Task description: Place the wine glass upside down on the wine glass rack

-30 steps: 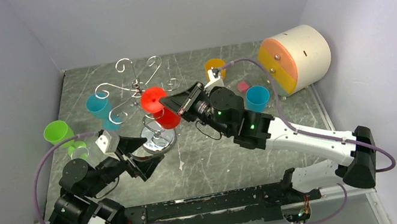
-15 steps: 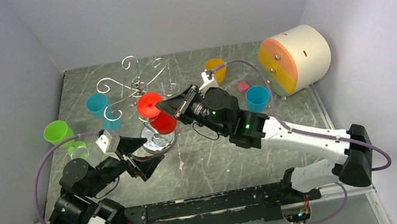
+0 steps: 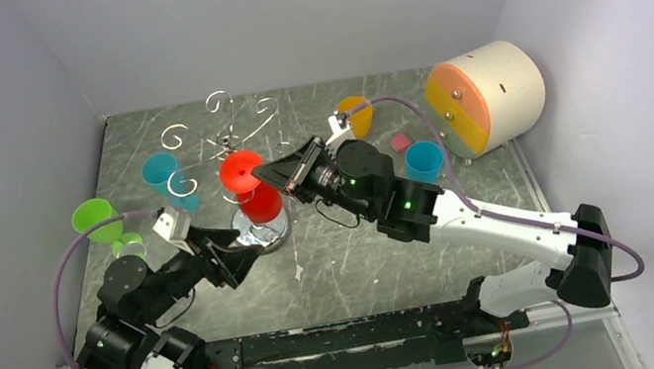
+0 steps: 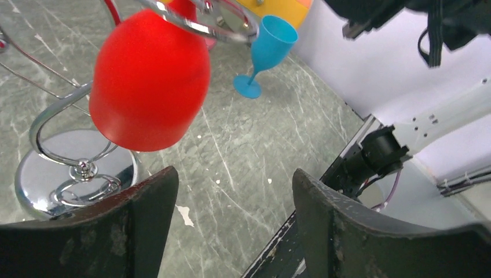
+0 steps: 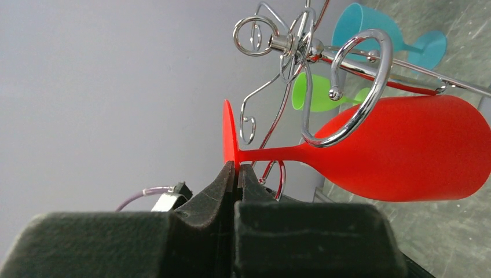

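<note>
The silver wine glass rack [image 3: 226, 143] stands on its round shiny base [image 3: 273, 234] at mid-table. My right gripper [image 3: 267, 171] is shut on the rim of the foot of a red wine glass [image 3: 258, 201], which hangs bowl-down beside the rack post. In the right wrist view the fingertips [image 5: 237, 168] pinch the foot's rim, and the red stem [image 5: 272, 153] lies inside a curled rack arm [image 5: 354, 87]. My left gripper [image 3: 240, 257] is open and empty, raised beside the rack. In the left wrist view, the red bowl [image 4: 150, 81] hangs above the base [image 4: 35, 182].
A blue glass [image 3: 162, 172] and a green glass [image 3: 96, 219] stand left of the rack. Another blue glass [image 3: 423, 161], an orange glass [image 3: 354, 113], a small pink thing [image 3: 399, 142] and a cream cylinder with an orange face [image 3: 489, 95] are at the right. Grey walls enclose the table.
My right gripper has carried the red glass a little left. The rack's arms have turned a little. My left gripper has moved only slightly.
</note>
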`<state>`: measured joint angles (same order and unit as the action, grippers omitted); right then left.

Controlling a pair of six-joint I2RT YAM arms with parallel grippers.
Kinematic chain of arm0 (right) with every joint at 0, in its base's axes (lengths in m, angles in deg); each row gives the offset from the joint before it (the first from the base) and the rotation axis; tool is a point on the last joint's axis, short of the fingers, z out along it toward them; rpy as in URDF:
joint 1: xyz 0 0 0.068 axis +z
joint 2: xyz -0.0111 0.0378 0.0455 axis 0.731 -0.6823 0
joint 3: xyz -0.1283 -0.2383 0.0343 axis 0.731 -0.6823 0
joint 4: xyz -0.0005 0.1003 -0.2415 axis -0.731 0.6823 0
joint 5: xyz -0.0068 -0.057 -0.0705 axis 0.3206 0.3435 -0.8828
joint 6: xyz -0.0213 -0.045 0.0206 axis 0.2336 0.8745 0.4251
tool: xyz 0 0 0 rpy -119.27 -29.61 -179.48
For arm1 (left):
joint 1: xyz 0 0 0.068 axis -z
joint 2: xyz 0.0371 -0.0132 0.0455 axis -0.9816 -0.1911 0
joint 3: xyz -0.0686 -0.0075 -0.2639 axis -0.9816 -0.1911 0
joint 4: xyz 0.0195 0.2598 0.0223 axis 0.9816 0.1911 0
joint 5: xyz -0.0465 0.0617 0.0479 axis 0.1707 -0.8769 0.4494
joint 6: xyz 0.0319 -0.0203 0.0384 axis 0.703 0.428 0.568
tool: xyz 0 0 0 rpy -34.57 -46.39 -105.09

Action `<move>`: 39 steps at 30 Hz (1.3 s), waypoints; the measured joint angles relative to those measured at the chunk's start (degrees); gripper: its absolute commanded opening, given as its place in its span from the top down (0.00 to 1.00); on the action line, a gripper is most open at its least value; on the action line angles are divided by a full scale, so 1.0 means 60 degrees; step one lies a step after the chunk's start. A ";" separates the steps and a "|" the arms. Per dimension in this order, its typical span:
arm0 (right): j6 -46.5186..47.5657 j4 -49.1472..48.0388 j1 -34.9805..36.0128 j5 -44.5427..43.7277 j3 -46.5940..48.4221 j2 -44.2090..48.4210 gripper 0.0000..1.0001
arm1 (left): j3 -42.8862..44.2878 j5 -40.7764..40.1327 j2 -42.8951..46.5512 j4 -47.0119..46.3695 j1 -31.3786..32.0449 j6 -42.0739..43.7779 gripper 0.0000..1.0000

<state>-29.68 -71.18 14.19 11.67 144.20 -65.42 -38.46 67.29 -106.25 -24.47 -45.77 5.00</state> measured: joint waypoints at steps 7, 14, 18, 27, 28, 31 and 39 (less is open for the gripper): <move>-0.0219 0.0022 0.0000 0.0051 0.0036 0.0000 1.00 | 0.1599 -0.1035 -0.0616 0.0940 0.0000 -0.0929 0.56; -0.0335 0.0040 -0.0011 0.0051 0.0036 0.0000 1.00 | 0.2124 -0.1982 -0.0535 0.1373 0.0000 -0.1810 0.63; -0.0328 0.0193 -0.0015 0.0055 0.0135 0.0000 1.00 | 0.2120 -0.2102 -0.0514 0.1370 0.0000 -0.1982 0.63; -0.0251 0.0401 -0.0018 0.0390 0.0678 -0.0189 1.00 | 0.2171 -0.2106 -0.1180 0.1264 0.0000 -0.2018 0.63; -0.0226 0.0415 -0.0018 0.0408 0.0678 -0.0237 1.00 | 0.2171 -0.2106 -0.1253 0.1249 0.0000 -0.2018 0.64; -0.0171 0.0535 -0.0018 0.0408 0.0678 -0.0346 1.00 | 0.2171 -0.2106 -0.1377 0.1202 0.0000 -0.2011 0.66; -0.0157 0.0645 -0.0022 0.0251 0.0539 -0.0182 1.00 | 0.2175 -0.2153 -0.1351 0.1162 0.0000 -0.2087 0.65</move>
<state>-30.62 -67.31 14.06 13.17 147.44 -66.52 -25.41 54.37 -114.35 -17.50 -45.77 -7.52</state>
